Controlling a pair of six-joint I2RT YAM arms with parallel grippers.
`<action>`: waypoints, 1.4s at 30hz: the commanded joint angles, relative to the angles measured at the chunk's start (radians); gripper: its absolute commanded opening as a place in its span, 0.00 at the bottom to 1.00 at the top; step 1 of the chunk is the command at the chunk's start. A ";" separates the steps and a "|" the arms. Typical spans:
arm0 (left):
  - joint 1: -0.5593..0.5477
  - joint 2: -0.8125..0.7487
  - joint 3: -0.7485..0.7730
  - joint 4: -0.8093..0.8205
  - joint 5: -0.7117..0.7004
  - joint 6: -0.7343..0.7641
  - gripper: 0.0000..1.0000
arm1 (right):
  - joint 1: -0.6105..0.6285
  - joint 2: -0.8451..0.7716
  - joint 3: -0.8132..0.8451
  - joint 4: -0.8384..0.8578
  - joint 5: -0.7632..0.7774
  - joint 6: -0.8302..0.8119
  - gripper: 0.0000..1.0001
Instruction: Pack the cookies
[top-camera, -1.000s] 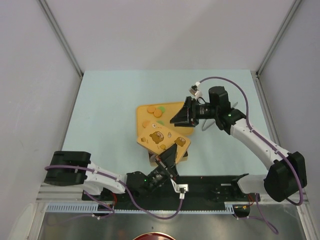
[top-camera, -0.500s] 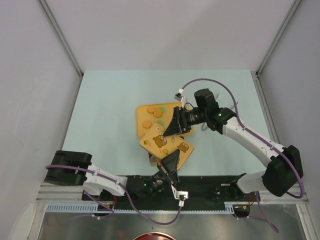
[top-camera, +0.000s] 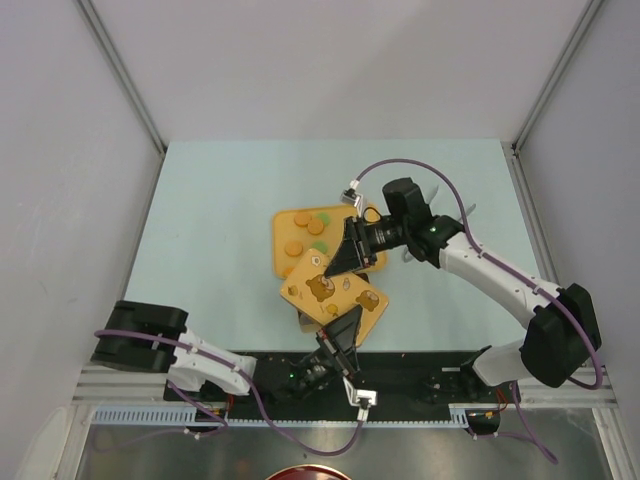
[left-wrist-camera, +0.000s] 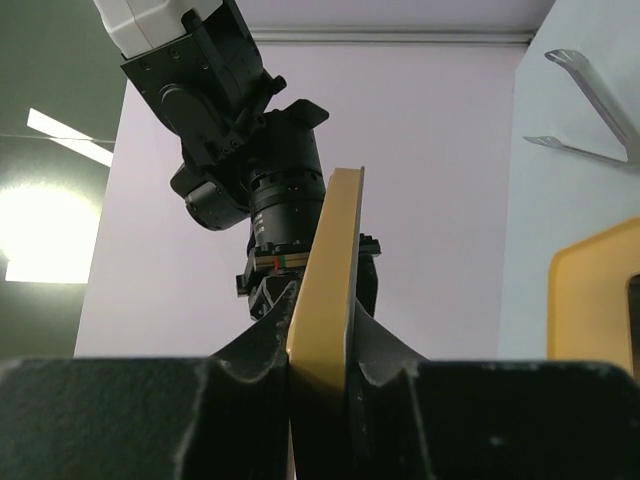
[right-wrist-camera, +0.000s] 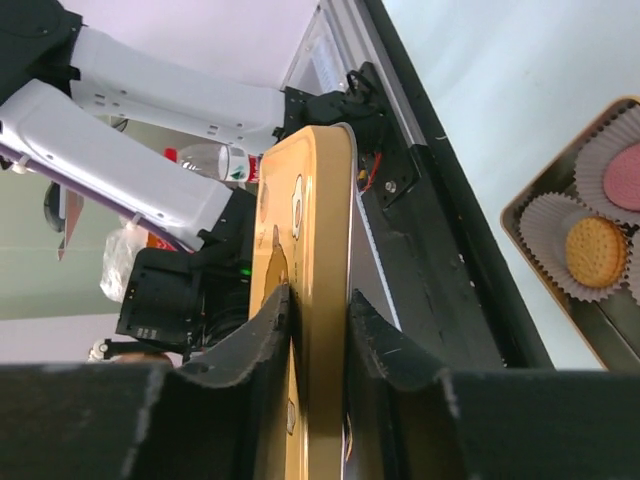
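A yellow tray lies on the table with loose orange and green cookies (top-camera: 316, 228), and nearer is an open tin box with white paper cups. Its yellow lid (top-camera: 335, 295), printed with bears, is held tilted above the box. My left gripper (top-camera: 345, 325) is shut on the lid's near edge, which shows between its fingers in the left wrist view (left-wrist-camera: 322, 300). My right gripper (top-camera: 347, 255) is shut on the lid's far edge (right-wrist-camera: 320, 292). An orange cookie (right-wrist-camera: 596, 250) and a pink cookie (right-wrist-camera: 625, 175) show in the box in the right wrist view.
Metal tongs (left-wrist-camera: 590, 100) lie on the table right of the box, behind the right arm. A black rail (top-camera: 430, 365) with the arm bases runs along the near edge. Grey walls stand on both sides.
My right gripper has moved left and nearer and closed on the lid's far edge. The lid has turned and shifted a little toward the near edge, and my left gripper has followed it.
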 joint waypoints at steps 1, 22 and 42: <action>-0.002 0.012 0.019 0.234 0.009 0.015 0.07 | 0.007 -0.023 -0.018 0.066 -0.062 0.025 0.20; 0.011 0.101 0.051 0.424 0.020 0.112 0.00 | -0.008 -0.140 -0.101 0.171 -0.135 0.134 0.36; 0.005 0.004 0.051 0.424 -0.033 0.066 0.65 | -0.060 -0.155 -0.046 0.105 -0.155 0.107 0.00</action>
